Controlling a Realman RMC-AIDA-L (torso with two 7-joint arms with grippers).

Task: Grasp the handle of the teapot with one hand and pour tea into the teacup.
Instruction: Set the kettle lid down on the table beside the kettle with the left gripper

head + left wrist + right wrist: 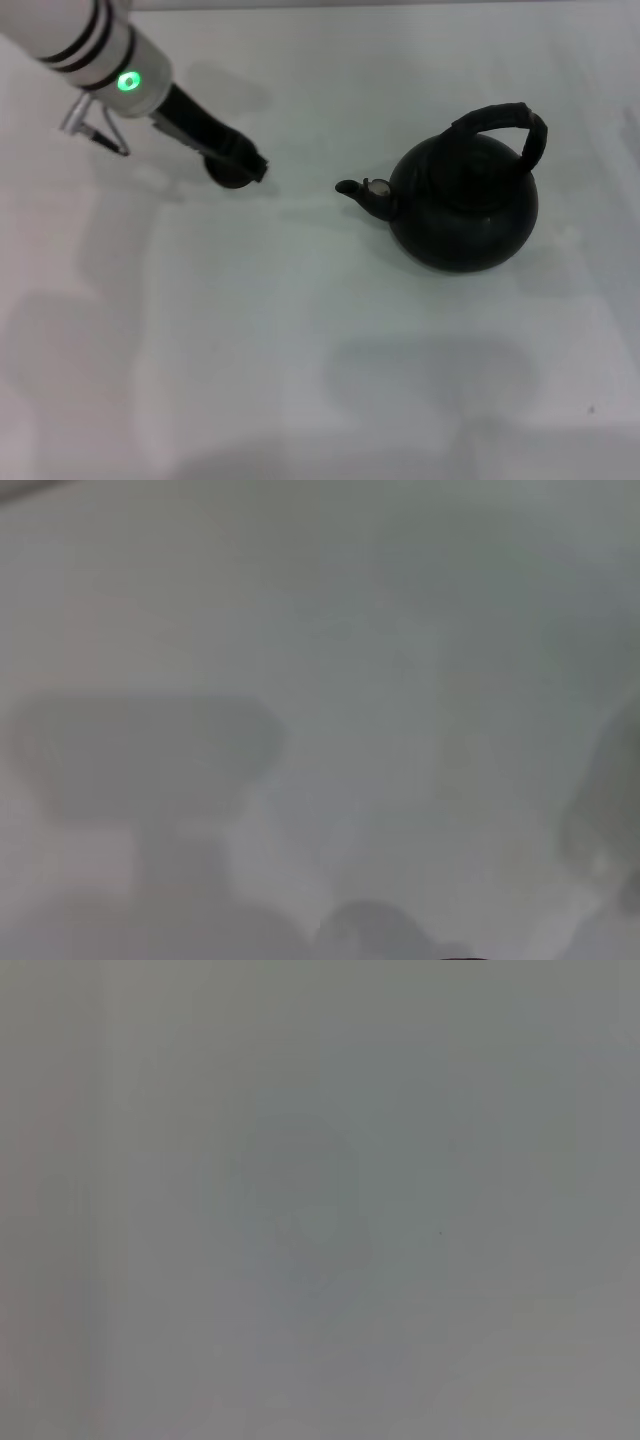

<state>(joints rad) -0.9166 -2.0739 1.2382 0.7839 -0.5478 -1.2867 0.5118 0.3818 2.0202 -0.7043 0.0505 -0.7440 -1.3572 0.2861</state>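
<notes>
Left gripper point(248, 165): upper left, over the cup point(228, 177); jaws' state cannot be told.
Teapot point(465, 200): centre right, upright, spout toward cup.

- No readable text, label, brand or number is showing anywhere.
- The only sign showing is a green indicator light point(128, 81), glowing on the left arm point(95, 50), carrying no letters.
</notes>
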